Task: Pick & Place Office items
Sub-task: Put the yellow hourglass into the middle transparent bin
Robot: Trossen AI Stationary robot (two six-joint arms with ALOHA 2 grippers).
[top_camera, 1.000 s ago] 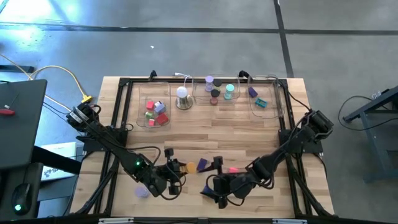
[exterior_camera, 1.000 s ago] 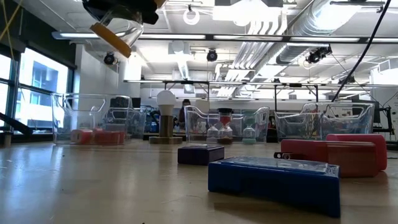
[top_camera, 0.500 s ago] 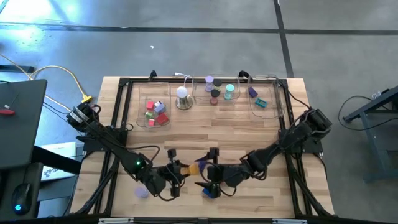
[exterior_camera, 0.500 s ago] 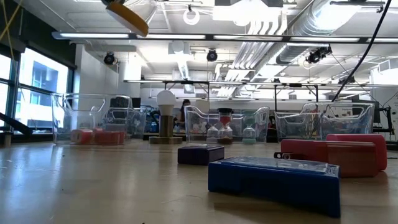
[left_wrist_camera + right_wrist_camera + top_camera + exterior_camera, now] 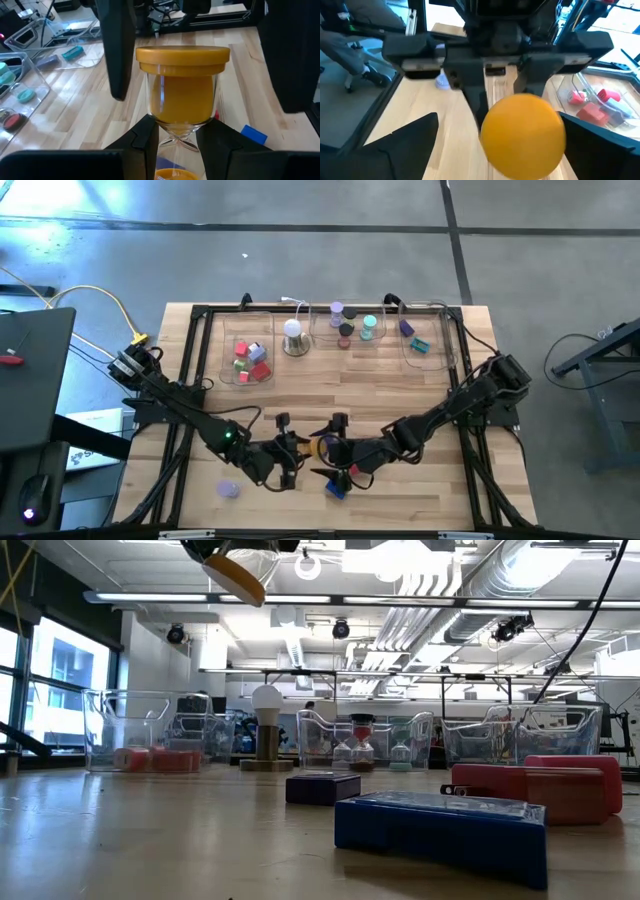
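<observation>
Left gripper (image 5: 176, 142) pinches orange sand timer (image 5: 182, 95) at its narrow waist, held above table (image 5: 380, 395) near front edge, centre. Right gripper (image 5: 335, 450) spread wide, fingers either side of timer's end, not closed.

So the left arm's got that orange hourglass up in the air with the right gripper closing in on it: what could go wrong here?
Left gripper pinches the orange hourglass only at its narrow glass waist, so a nudge could tip or twist it loose.

Right gripper is open with its fingers either side of the orange end cap; closing off-centre might knock it from the left's grip.

If dropped, it could land on the blue block below.
</observation>
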